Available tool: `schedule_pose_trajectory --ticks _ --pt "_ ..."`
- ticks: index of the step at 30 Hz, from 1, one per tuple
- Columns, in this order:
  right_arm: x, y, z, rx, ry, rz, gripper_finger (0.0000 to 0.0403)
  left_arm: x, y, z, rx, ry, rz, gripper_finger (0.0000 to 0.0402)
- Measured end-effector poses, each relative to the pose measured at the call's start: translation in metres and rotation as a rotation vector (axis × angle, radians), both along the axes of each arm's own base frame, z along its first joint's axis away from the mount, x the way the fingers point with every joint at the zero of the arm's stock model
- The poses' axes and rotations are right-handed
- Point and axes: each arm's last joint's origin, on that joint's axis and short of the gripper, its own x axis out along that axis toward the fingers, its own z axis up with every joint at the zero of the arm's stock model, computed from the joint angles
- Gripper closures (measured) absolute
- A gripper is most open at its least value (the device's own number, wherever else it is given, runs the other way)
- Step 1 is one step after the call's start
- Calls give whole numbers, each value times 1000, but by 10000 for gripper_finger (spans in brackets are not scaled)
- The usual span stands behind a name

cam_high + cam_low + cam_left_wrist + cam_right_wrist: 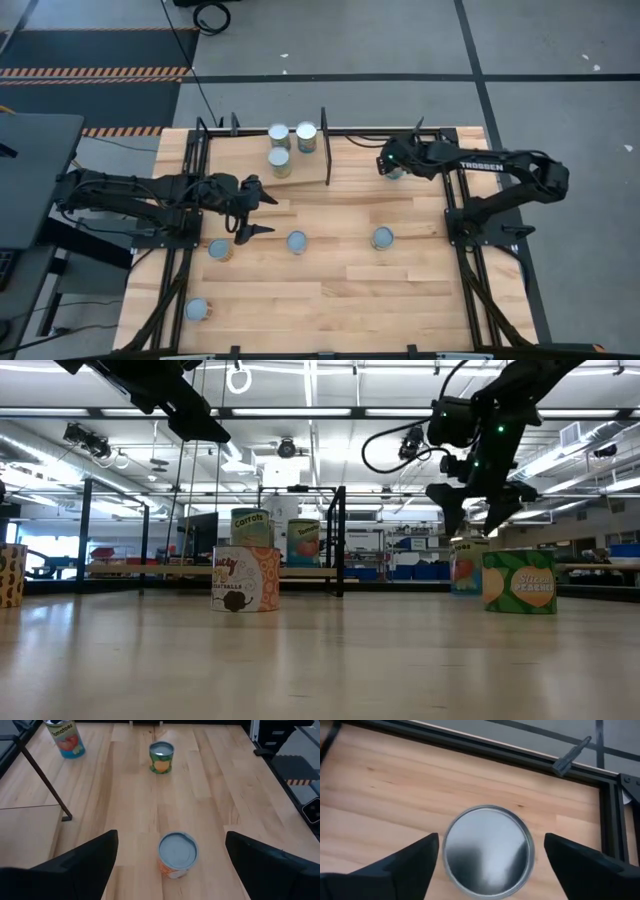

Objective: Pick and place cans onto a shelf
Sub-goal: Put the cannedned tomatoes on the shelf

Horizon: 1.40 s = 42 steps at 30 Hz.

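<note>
My right gripper [388,162] is open at the far right of the table, pointing down over a tomato-label can [465,567]. Its fingers stand on either side of the can's silver top [487,850] without touching it. My left gripper [256,212] is open and empty, left of centre. A can [177,855] stands on the table ahead of it, between the lines of its fingers. Three cans [288,142] stand on the shelf's light plank [305,172], left of its black divider [325,150].
More cans stand on the table: one at centre right [382,237], one below my left gripper [218,248], one near the front left [197,309]. Black frame rods [455,215] run along both table sides. Bare wood lies at the front centre.
</note>
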Motion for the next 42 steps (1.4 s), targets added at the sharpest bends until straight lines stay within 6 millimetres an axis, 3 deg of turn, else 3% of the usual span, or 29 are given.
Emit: schedule_pose_trajectory --ticks 6,17,22,26,28,31,34,42 --pt "0 -9 -9 23 22 -46 5 0 0 0 0 0 0 26" --pt "-2 -19 -22 87 -48 -40 7 0 0 0 -6 0 5 26" --pt "-4 -17 -31 63 -44 -26 38 0 1 0 4 1 23 26" --pt "3 -13 -29 39 -46 55 85 -3 1 0 17 10 38 26" --pt "9 -10 -24 29 -54 125 89 -7 2 3 21 2 48 26" --pt "21 -4 -7 6 -49 220 89 -15 5 9 23 -28 65 26" --pt "37 3 24 -32 -48 327 89 -26 8 16 31 -59 80 26" --pt "73 29 135 -275 -92 578 89 -48 12 31 57 -159 93 26"
